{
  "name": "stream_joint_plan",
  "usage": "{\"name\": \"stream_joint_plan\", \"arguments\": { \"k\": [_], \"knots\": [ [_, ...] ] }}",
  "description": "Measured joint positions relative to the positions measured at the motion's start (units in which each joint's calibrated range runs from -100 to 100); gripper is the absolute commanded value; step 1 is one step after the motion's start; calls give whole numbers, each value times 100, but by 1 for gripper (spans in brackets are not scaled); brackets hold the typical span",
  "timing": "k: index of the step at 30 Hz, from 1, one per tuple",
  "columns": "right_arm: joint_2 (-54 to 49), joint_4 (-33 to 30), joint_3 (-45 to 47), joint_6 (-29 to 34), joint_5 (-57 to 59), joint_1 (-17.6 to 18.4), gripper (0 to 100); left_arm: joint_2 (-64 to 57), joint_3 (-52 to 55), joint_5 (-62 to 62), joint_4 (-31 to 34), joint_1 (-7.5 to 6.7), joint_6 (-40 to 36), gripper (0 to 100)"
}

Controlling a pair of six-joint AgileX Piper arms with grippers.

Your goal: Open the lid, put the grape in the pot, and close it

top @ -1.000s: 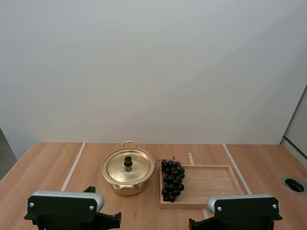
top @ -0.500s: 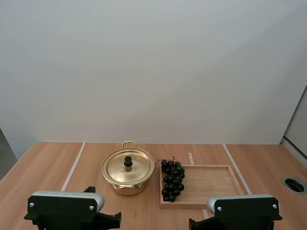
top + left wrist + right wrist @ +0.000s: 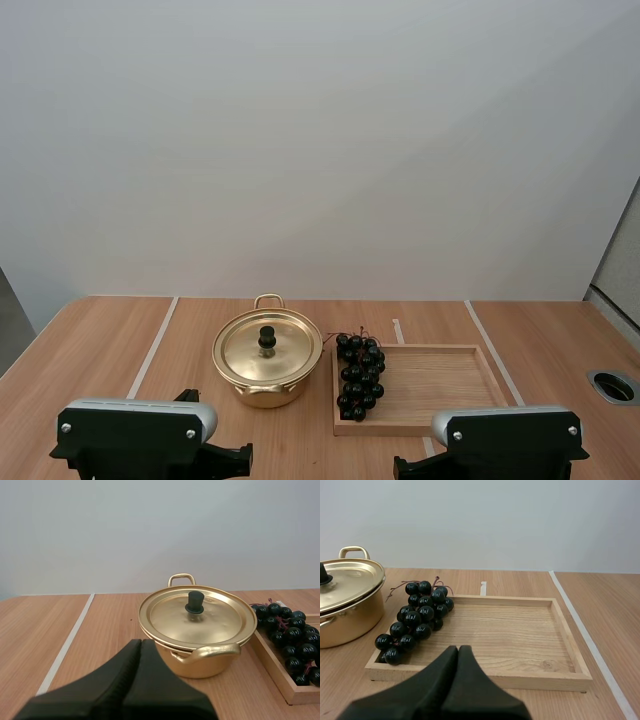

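Grapes [image 3: 360,378] in a dark bunch lie along the left side of the wooden tray [image 3: 440,385]. The top berries and thin stems reach over the tray's far left corner, toward the pot [image 3: 262,393]. The gold-coloured pot has a loop handle on its far side and another on its near side. It stands on the table [image 3: 90,350] just to the left of the tray; I cannot tell whether the two touch. The lid [image 3: 285,345] sits flat on the pot, closing it, with its black knob [image 3: 267,338] upright in the middle.

The left pincer [image 3: 140,642] is clenched on nothing, its two black fingers lying together as one wedge. It hangs low over the table on the near side of the pot, pointing at it and apart from it. The right pincer [image 3: 458,649] is clenched the same way and grips nothing. It is above the near rim of the tray and points across the wood, with the grapes off to its left and clear of its tips. White strips [image 3: 152,347] run across the table on both sides of the pot and tray.
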Motion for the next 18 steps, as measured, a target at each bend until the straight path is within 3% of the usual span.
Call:
{"name": "stream_joint_plan", "arguments": {
  "k": [10,18],
  "knots": [
    [0,0,-165,0,244,0,0,0,-486,55,0,0,0,0],
    [-15,0,-1618,0,1120,0,0,0,-1922,-66,0,0,10,0]
  ]
}}
